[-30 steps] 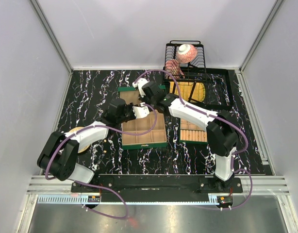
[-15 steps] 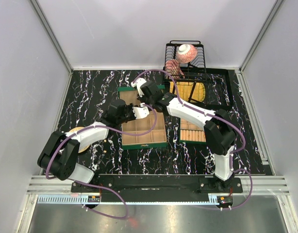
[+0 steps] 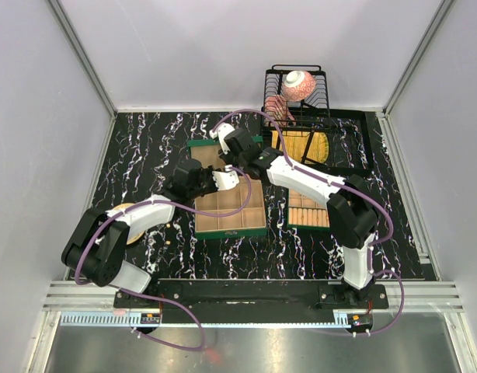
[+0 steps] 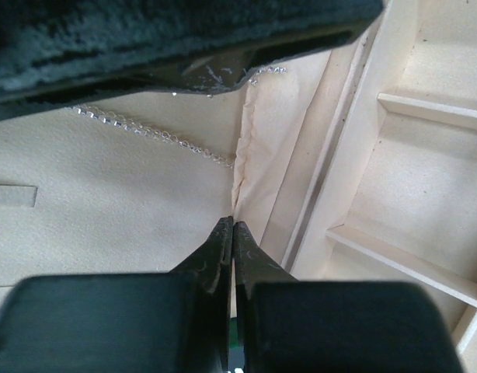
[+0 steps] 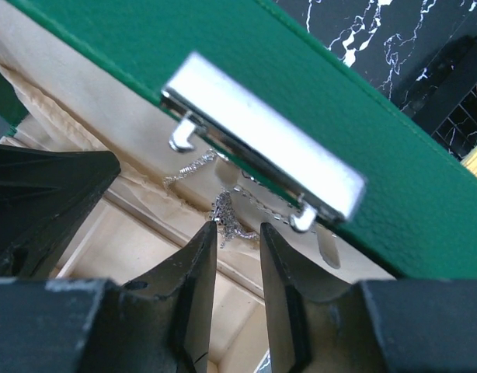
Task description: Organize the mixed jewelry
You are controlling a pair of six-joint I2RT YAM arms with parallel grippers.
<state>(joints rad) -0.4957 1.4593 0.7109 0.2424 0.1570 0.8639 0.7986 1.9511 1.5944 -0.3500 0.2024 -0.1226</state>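
Both grippers work at the far end of the open green box (image 3: 231, 232)
We see our left gripper (image 4: 232, 227) with its jaws pressed together on the fold of the beige lining (image 4: 83, 233); a thin silvery chain (image 4: 153, 132) lies on that lining just beyond them. Our right gripper (image 5: 238, 231) holds its jaws a little apart, and a bunched silvery chain (image 5: 227, 211) sits just past the tips, under the metal clasp (image 5: 262, 148) of the green lid (image 5: 378, 140); we cannot tell whether the tips touch it
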